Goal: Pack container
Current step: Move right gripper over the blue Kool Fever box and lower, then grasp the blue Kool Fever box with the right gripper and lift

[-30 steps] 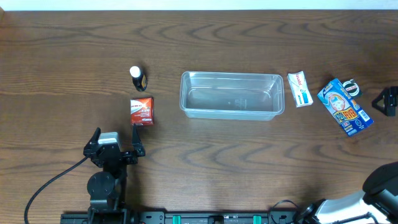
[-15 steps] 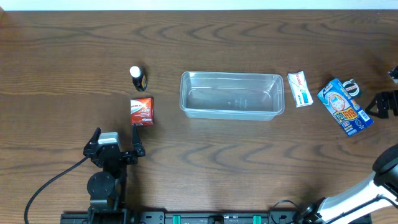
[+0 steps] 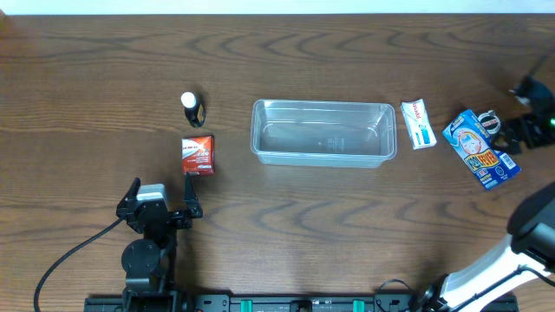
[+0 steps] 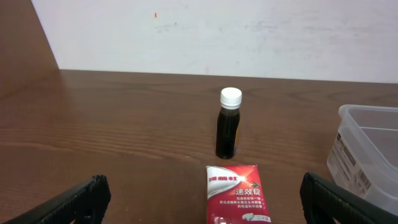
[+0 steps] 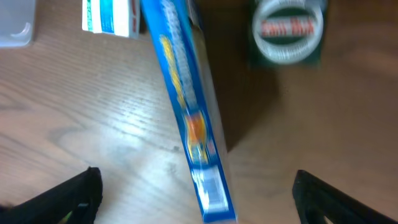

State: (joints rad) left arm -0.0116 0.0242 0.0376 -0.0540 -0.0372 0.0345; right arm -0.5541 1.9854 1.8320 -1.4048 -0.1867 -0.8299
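Note:
The clear plastic container [image 3: 322, 133] sits empty at the table's middle; its corner shows in the left wrist view [image 4: 367, 155] and the right wrist view [image 5: 15, 25]. My left gripper [image 3: 186, 196] is open and empty, just in front of a red packet [image 3: 198, 154] [image 4: 237, 193]. A small dark bottle with a white cap [image 3: 191, 107] [image 4: 227, 123] stands behind the packet. My right gripper [image 3: 519, 132] is open above the right end of a blue packet [image 3: 480, 149] [image 5: 186, 106], which lies between its fingers in the wrist view.
A white and blue packet [image 3: 418, 124] [image 5: 111, 16] lies right of the container. A small round tin [image 3: 489, 120] [image 5: 288, 28] sits behind the blue packet. The table's right edge is close to my right arm.
My right gripper has moved down from the far right edge and in toward the blue packet. The left arm and all objects have stayed still.

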